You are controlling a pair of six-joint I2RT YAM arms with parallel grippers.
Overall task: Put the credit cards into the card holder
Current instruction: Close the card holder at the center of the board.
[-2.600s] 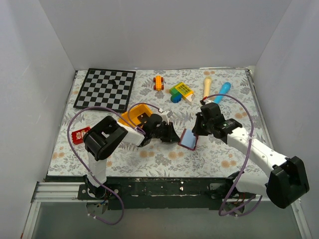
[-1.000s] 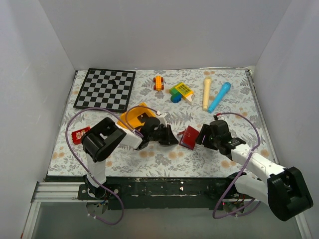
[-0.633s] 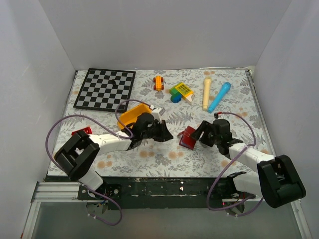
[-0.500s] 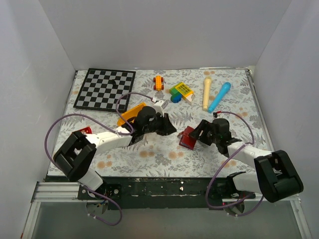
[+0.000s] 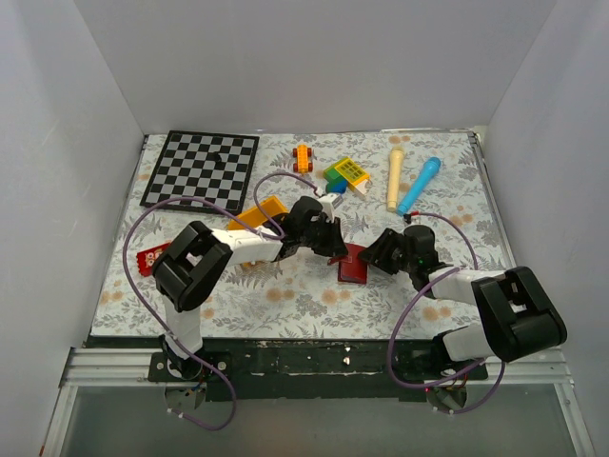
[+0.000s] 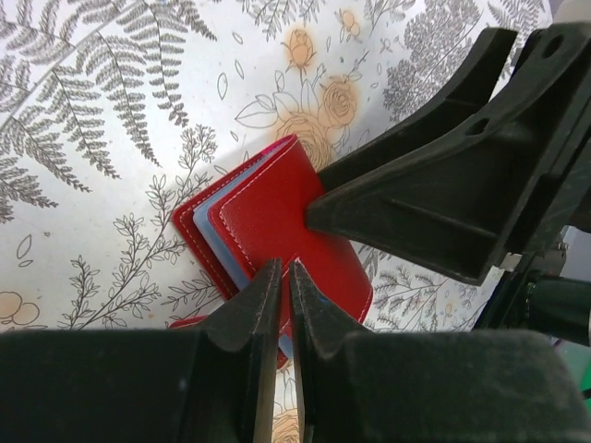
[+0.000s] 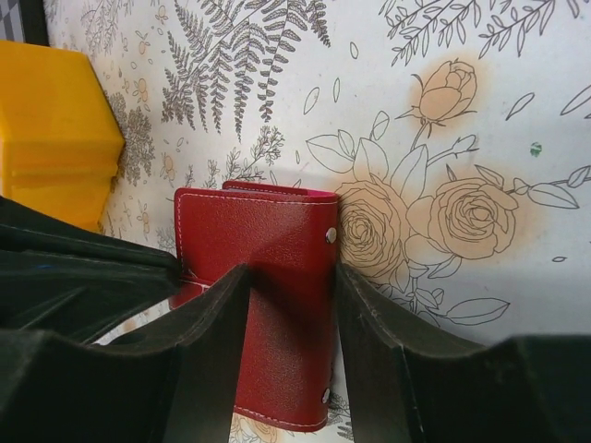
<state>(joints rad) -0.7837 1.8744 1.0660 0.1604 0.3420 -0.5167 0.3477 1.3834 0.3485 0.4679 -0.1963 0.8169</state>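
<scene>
Left gripper [image 6: 282, 268]: jaws pressed nearly together, with only a thin slit between them. Whether anything thin sits in that slit cannot be told.
Left jaw tips: over the near edge of the card holder [image 6: 268, 217], pointing down at its cover. Contact cannot be confirmed.
Right gripper [image 7: 291, 277]: jaws spread, one on either side of the card holder's cover. Whether they press on it cannot be told.
Card holder: lies on the counter [image 5: 285, 295] directly between the two grippers. It is folded with the red cover up. Pale blue inner layers show along one edge in the left wrist view, and two snap studs show on the edge by the right jaw's outer finger.
Gripper spacing: tips close together over the holder, coming from opposite sides. One right finger lies against the holder's far edge in the left wrist view.
Yellow bin [image 7: 55, 129]: behind the left gripper, apart from the holder.
Chessboard [image 5: 202, 169]: well beyond the left gripper, at the far left of the counter.
Cream cylinder [image 5: 394, 179] and blue cylinder [image 5: 420, 185]: side by side, beyond the right gripper.
Orange toy car [image 5: 303, 157]: far side of the counter, well apart from both jaws.
</scene>
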